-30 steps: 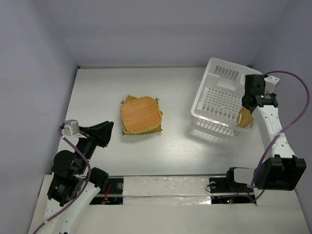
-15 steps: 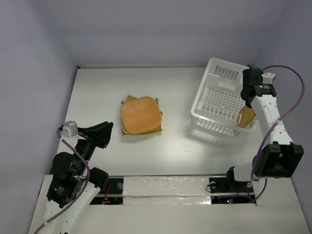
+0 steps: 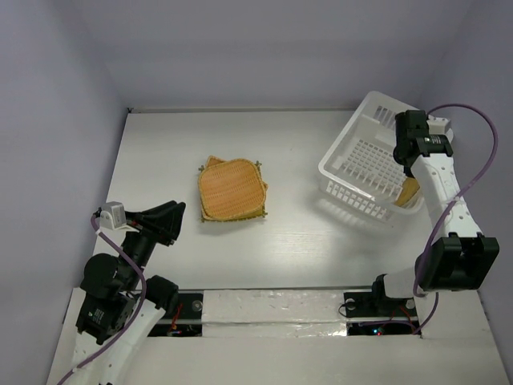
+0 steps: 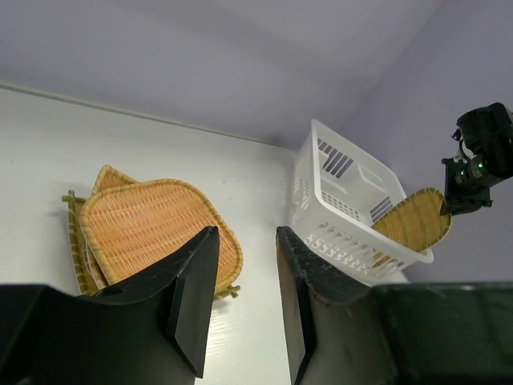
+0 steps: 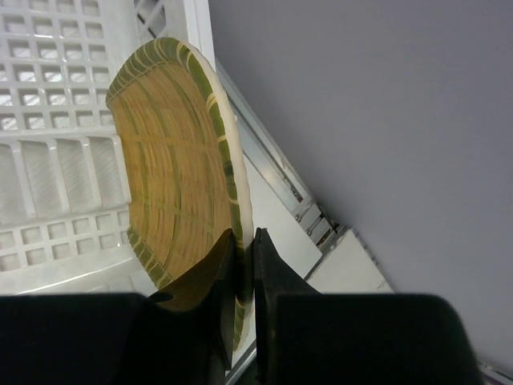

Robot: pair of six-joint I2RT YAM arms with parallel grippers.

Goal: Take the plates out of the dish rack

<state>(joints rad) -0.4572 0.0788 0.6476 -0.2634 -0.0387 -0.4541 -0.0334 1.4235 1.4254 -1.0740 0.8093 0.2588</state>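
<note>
The white dish rack [image 3: 361,172] stands flat at the right of the table, turned at an angle. My right gripper [image 3: 410,170] is shut on the rim of a fan-shaped woven plate [image 5: 172,152] with green trim, held on edge at the rack's near right corner [image 3: 409,191]. Its fingers [image 5: 272,273] pinch the plate's rim. Stacked orange woven plates [image 3: 232,189] lie flat at the table's middle. My left gripper [image 4: 244,241] is open and empty, raised above the near left table, looking toward the stack [image 4: 152,228] and the rack [image 4: 353,212].
Purple walls close in the table at left, back and right. The right wall lies close behind the rack and the right arm [image 3: 445,208]. A metal rail [image 3: 272,305] runs along the near edge between the arm bases.
The right gripper has lifted with the plate, and the dish rack has turned and shifted right with it. The left arm has dropped slightly.
</note>
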